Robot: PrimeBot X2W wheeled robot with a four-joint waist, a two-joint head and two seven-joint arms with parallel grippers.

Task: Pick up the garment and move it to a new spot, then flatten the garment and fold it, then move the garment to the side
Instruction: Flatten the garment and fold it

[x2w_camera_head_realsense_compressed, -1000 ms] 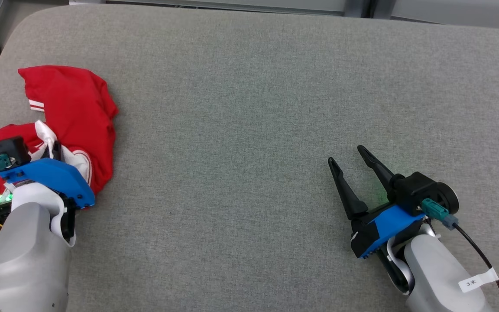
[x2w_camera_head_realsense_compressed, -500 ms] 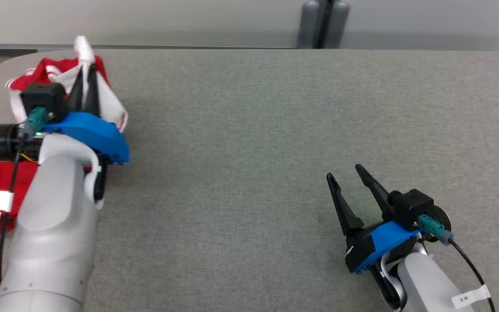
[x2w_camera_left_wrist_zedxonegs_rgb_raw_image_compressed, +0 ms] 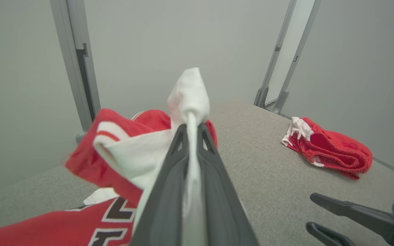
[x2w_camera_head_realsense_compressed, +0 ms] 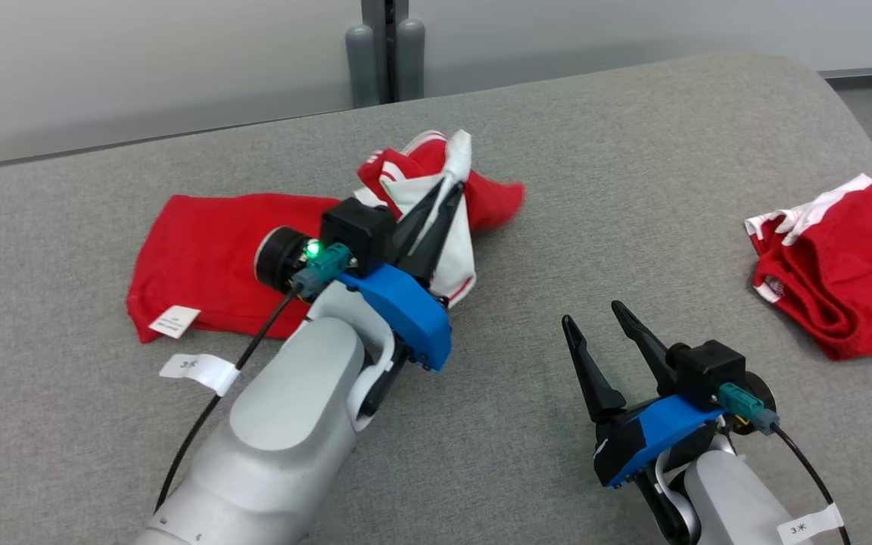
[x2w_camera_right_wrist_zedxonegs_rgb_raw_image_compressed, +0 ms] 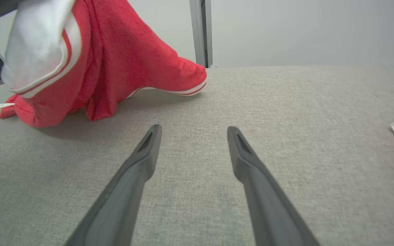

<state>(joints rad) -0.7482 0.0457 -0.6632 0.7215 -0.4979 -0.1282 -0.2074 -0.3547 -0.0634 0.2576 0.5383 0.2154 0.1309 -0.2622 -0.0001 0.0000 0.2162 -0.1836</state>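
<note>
The garment (x2w_camera_head_realsense_compressed: 201, 257) is red with white trim and dark lettering. My left gripper (x2w_camera_head_realsense_compressed: 451, 185) is shut on a white fold of it and holds that part up off the grey table (x2w_camera_head_realsense_compressed: 633, 174), while the rest trails flat to the left with a white label showing. In the left wrist view the white cloth (x2w_camera_left_wrist_zedxonegs_rgb_raw_image_compressed: 188, 95) sticks out past the closed left gripper (x2w_camera_left_wrist_zedxonegs_rgb_raw_image_compressed: 192, 124). My right gripper (x2w_camera_head_realsense_compressed: 593, 314) stands open and empty low over the table at the lower right. From the right wrist, the garment (x2w_camera_right_wrist_zedxonegs_rgb_raw_image_compressed: 115, 65) hangs to the upper left of the right gripper (x2w_camera_right_wrist_zedxonegs_rgb_raw_image_compressed: 193, 129).
A second crumpled red and white garment (x2w_camera_head_realsense_compressed: 837, 280) lies near the table's right edge, also in the left wrist view (x2w_camera_left_wrist_zedxonegs_rgb_raw_image_compressed: 330, 150). A grey post (x2w_camera_head_realsense_compressed: 387, 53) stands behind the table's far edge. Bare grey cloth lies between the two garments.
The head view has swung to the right. My left gripper has lifted the garment's white fold and carried it closer to the right gripper, the red cloth dragging behind. The right gripper stays open.
</note>
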